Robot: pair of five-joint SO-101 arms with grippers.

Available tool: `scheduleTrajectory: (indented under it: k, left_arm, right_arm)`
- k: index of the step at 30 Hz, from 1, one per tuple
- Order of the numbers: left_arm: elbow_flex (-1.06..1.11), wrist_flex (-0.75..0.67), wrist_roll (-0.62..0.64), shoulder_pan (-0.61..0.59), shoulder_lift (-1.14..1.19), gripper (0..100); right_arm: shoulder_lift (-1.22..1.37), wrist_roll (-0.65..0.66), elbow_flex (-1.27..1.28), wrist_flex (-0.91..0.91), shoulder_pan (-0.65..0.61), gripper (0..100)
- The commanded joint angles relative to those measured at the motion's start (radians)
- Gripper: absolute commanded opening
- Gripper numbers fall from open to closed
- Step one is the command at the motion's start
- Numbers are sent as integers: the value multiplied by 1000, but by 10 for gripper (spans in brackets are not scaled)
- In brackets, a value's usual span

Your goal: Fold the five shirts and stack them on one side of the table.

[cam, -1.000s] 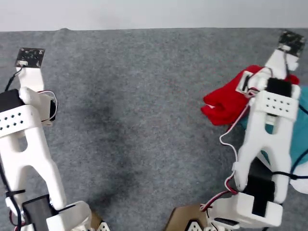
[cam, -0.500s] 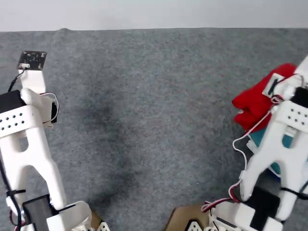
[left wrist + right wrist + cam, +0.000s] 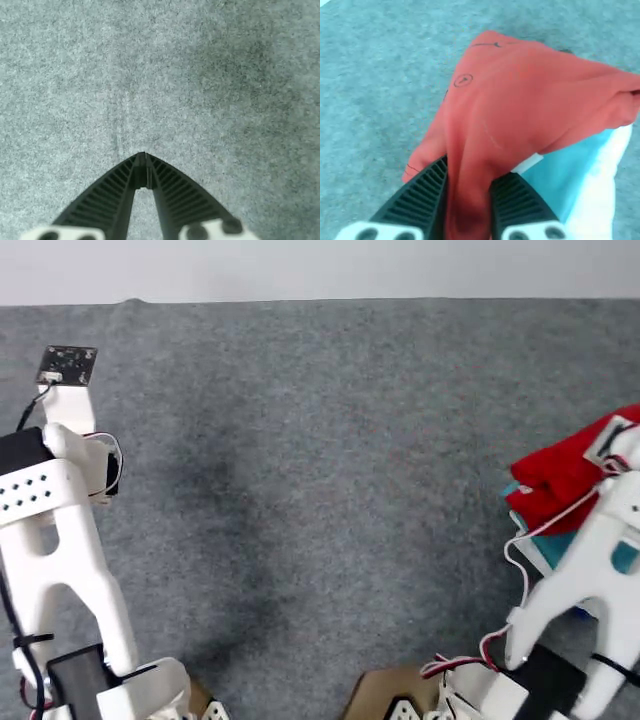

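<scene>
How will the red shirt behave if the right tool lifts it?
Probably floppy: the red shirt bunches where the right tool pinches it. It would likely sag from that pinch, folds loosening. It looks light, yet it may drag on the teal shirt beneath.

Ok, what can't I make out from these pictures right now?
- Stack count: in the high view the right arm and the picture's edge cover the pile under the red fabric shirt; just an edge of a teal shirt peeks out.
- Lower layers: in the right wrist view the red shirt, pinched in the fingers of the right gripper, hides what lies beneath, and the edge cuts off the white fabric.
</scene>
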Motion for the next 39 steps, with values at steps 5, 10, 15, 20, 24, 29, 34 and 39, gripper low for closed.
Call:
scheduleTrajectory:
  k: [5, 10, 15, 20, 24, 29, 34, 39]
  left_arm:
    - [-4, 8, -9, 5, -38, 3]
    - [-4, 9, -9, 5, -38, 3]
    - [-4, 9, -9, 3, -38, 3]
    - [-2, 11, -9, 3, -38, 3]
    - [-1, 25, -9, 3, -38, 3]
    - [33, 21, -9, 3, -38, 3]
    - [45, 18, -9, 3, -40, 3]
    - [45, 20, -9, 3, -46, 3]
  right_arm:
    - [-53, 64, 109, -82, 120, 9]
    - [-53, 141, 261, -197, 173, 9]
    - [-53, 239, 394, -340, 236, 15]
    - [-51, 311, 474, -375, 248, 93]
    - [-65, 308, 482, -366, 269, 266]
    - [-116, 308, 385, -298, 280, 303]
    - [-199, 305, 299, -189, 217, 303]
    - [-217, 153, 322, -185, 127, 300]
